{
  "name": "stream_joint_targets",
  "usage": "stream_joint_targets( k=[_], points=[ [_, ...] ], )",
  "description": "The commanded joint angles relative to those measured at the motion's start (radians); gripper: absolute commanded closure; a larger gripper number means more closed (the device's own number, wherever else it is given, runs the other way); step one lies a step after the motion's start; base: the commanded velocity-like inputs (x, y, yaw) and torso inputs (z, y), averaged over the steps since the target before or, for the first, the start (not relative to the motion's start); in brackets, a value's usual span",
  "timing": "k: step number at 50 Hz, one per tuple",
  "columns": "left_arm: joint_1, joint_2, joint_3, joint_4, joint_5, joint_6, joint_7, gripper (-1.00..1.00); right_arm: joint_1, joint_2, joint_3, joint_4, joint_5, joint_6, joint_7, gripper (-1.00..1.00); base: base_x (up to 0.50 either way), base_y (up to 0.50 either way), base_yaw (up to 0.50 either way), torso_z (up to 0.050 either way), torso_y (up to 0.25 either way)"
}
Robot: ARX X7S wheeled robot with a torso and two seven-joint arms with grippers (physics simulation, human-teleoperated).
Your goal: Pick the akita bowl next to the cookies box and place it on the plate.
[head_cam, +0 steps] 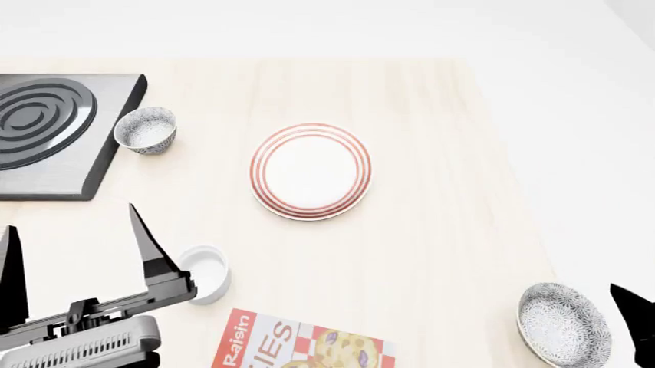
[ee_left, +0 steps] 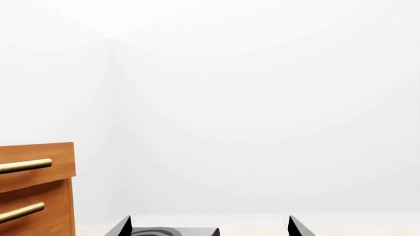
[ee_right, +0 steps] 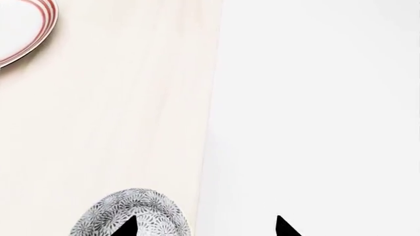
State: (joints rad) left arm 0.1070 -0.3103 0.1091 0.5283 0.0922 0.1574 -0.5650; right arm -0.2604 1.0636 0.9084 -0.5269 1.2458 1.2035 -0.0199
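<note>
Head view observations: the pale wooden table (head_cam: 430, 230) carries a round shallow white plate with red concentric rings (head_cam: 310, 171) near its centre. A small round akita bowl with a fine grey-and-white pattern (head_cam: 564, 323) sits upright near the table's near right corner, well apart from the plate. A flat red-and-white cookies box (head_cam: 302, 342) lies at the near edge, partly cut off by the frame; the bowl is to its right with bare table between them. A second, look-alike patterned bowl (head_cam: 146, 129) stands just beside the dark grey stove with coiled burner (head_cam: 57, 130) at the far left. A plain white cup (head_cam: 202, 274) rests near the box.

Left end effector (head_cam: 72, 249): its two dark fingers are spread apart and released, grasping nothing, positioned just beside the white cup.

Right end effector (ee_right: 204, 227): only the finger tips show in the right wrist view, spread apart and released. One tip overlaps the akita bowl's rim in that view; contact cannot be confirmed.

Left wrist view shows a wooden drawer cabinet with brass handles (ee_left: 36, 189).
</note>
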Motion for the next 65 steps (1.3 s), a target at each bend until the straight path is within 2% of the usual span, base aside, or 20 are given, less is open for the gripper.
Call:
stream_joint_targets(
  k=[1,20,65],
  points=[
    [0.004,0.014,-0.015,0.013,0.015,-0.006,0.018,-1.0,-0.04,-0.042,0.017,-0.001,-0.085,-0.035,-0.062,-1.0,0.0,0.0,0.0,0.0,0.0],
    [0.002,0.009,-0.007,0.015,0.019,-0.015,0.013,-1.0,-0.08,-0.073,-0.065,0.012,-0.183,-0.111,-0.11,-1.0,0.0,0.0,0.0,0.0,0.0],
    [-0.003,0.0,0.02,-0.012,0.027,-0.01,-0.002,-1.0,-0.073,-0.117,-0.181,0.052,-0.241,-0.183,-0.135,-1.0,0.0,0.0,0.0,0.0,0.0]
  ],
)
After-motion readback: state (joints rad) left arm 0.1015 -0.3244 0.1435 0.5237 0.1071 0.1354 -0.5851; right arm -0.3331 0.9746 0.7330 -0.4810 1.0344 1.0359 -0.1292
